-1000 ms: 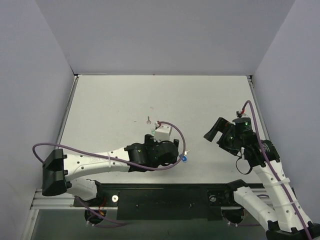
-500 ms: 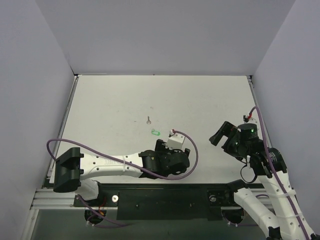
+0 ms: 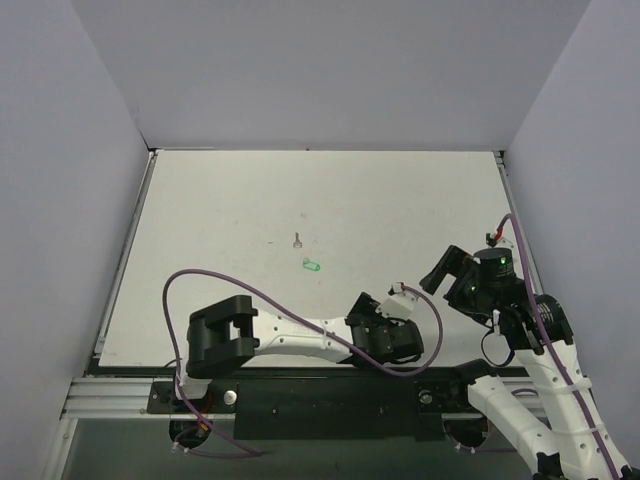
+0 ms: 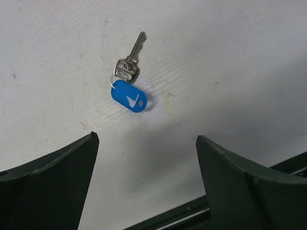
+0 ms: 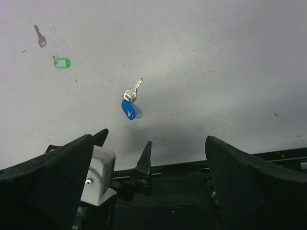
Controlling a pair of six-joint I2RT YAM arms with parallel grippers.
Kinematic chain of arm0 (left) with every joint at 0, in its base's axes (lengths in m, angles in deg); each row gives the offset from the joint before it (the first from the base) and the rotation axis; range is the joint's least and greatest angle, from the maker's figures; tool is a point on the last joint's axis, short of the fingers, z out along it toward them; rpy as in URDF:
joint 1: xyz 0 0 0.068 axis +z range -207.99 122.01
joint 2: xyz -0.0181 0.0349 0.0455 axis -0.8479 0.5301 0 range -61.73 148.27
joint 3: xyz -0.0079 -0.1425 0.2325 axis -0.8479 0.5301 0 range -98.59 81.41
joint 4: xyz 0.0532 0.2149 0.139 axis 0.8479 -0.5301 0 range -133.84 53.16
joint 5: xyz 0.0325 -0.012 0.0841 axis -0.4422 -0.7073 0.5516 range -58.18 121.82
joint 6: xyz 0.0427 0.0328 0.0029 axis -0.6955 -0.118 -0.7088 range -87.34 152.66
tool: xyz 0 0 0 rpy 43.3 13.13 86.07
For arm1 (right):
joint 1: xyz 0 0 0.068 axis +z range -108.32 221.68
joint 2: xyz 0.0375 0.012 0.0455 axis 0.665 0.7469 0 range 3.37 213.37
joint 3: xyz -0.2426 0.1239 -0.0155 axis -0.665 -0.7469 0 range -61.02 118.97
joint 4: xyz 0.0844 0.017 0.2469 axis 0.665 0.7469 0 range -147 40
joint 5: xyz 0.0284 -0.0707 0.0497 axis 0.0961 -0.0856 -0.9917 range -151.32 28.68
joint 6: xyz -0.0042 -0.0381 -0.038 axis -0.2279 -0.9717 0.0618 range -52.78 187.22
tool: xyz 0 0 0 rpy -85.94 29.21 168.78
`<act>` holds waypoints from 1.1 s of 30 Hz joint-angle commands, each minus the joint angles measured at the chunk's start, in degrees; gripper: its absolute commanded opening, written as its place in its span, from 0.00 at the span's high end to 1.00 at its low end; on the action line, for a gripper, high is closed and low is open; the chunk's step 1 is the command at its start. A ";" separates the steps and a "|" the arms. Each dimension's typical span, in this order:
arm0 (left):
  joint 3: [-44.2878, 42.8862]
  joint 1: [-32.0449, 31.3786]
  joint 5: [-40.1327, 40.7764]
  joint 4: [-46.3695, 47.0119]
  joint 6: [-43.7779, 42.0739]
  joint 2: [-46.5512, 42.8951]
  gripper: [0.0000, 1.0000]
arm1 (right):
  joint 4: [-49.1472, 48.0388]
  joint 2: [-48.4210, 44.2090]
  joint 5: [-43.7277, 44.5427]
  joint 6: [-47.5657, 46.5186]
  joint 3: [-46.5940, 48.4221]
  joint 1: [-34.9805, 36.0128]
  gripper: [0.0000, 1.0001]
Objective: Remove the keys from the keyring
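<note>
The blue keyring (image 4: 128, 96) lies flat on the white table with one silver key (image 4: 130, 63) still on its small ring. It also shows in the right wrist view (image 5: 128, 109). My left gripper (image 4: 146, 138) is open and empty, a short way back from the keyring; from above (image 3: 385, 325) the arm hides the keyring. My right gripper (image 5: 148, 139) is open and empty, hovering to the right of the keyring, and seen from above (image 3: 437, 270). A second silver key (image 3: 297, 240) lies loose farther out on the table.
A small green loop (image 3: 310, 265) lies near the loose key; it also shows in the right wrist view (image 5: 61, 63). The black rail (image 3: 330, 390) runs along the table's near edge, close behind my left gripper. Grey walls enclose the table.
My left arm has swung right and back toward the near edge. The blue keyring still lies on the table. My right arm drew back slightly.
</note>
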 commanded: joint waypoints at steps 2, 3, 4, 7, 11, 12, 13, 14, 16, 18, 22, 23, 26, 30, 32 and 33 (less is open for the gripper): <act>-6.29 0.42 2.50 -2.59 -3.64 4.96 0.09 | 2.79 -0.68 1.14 -0.58 1.81 0.41 0.04; -6.65 0.60 2.50 -2.68 -3.55 5.23 0.12 | 3.14 -0.68 1.06 -0.75 1.89 0.41 0.04; -6.65 1.12 2.41 -2.68 -3.64 5.49 0.13 | 3.14 -0.68 0.88 -0.76 1.90 0.41 0.04; -5.51 2.36 1.53 -1.72 -3.64 5.50 0.18 | 3.23 -0.50 0.53 -0.93 1.98 0.41 0.04; -3.93 3.94 0.65 0.66 -5.31 5.93 0.27 | 3.23 0.55 0.27 -1.63 2.51 0.41 0.04; -3.92 4.29 0.56 0.92 -5.83 6.37 0.29 | 3.23 1.07 0.09 -1.72 2.69 0.41 0.04; -3.84 4.47 0.13 1.18 -6.01 6.55 0.32 | 3.23 1.51 0.09 -1.90 3.12 0.32 0.04; -3.84 4.64 -0.14 1.97 -6.80 6.90 0.34 | 3.32 1.61 -0.08 -1.99 3.21 0.41 0.04; -3.66 4.73 -1.02 3.03 -7.68 7.34 0.35 | 3.32 2.13 -0.17 -2.25 3.74 0.41 0.04; -3.92 4.73 -1.81 3.38 -7.77 7.78 0.36 | 3.14 2.57 -0.44 -2.25 4.00 0.41 0.04; -3.75 4.99 -2.42 3.56 -7.95 8.48 0.40 | 3.06 3.19 -0.79 -1.99 4.09 0.41 0.04; -3.75 5.17 -2.60 3.65 -7.95 8.66 0.42 | 3.06 3.36 -0.88 -1.99 3.83 0.41 0.05; -3.40 5.61 -2.86 3.91 -7.86 9.01 0.50 | 2.53 3.19 -1.14 -1.81 3.22 0.41 0.05; -3.57 5.96 -2.86 4.26 -8.03 9.45 0.52 | 2.53 2.75 -1.40 -1.72 2.95 0.41 0.05; -3.83 6.14 -2.60 4.17 -8.12 9.80 0.53 | 2.70 2.66 -1.58 -1.63 2.86 0.41 0.05; -4.01 6.22 -2.60 4.00 -8.04 9.89 0.53 | 2.70 2.57 -1.75 -1.63 2.86 0.41 0.05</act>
